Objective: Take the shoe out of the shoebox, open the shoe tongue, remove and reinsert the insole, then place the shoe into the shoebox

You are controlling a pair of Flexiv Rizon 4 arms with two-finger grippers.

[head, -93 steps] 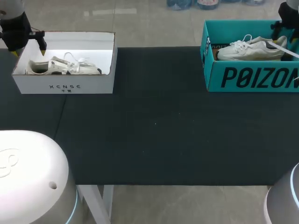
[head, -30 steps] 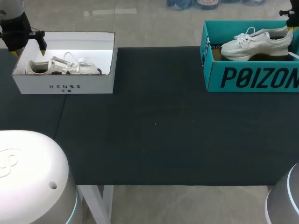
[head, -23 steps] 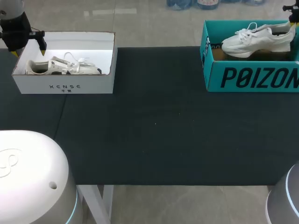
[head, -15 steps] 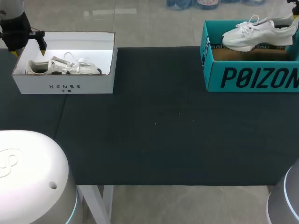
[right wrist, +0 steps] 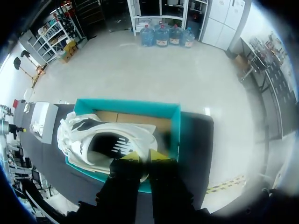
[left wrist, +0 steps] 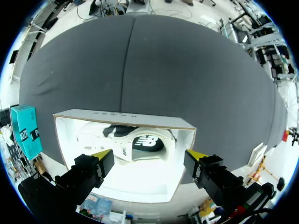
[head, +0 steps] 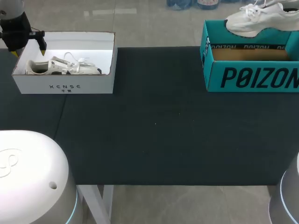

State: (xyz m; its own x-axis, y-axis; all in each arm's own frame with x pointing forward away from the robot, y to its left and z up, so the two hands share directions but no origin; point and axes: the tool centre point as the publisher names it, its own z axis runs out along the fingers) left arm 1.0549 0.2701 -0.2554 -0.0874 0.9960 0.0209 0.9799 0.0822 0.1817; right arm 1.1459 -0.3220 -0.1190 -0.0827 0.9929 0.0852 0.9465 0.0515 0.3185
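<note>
Only in the right wrist view is the right gripper (right wrist: 141,156) seen, its tips pinched together on the edge of the white shoe (right wrist: 105,140), which is held above the teal box (head: 252,77). The left gripper (left wrist: 148,156) is held over the white box (left wrist: 140,179), fingers wide apart.

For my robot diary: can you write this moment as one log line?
right gripper: shut on shoe, held above teal box | left gripper: open over white box

Left pincer (left wrist: 148,156) hangs wide open, yellow tips well apart, its arm in from the left corner. Right pincer (right wrist: 145,156) is raised high, fingers pinched close together, clamped on the heel of the shoe (right wrist: 72,133).
</note>
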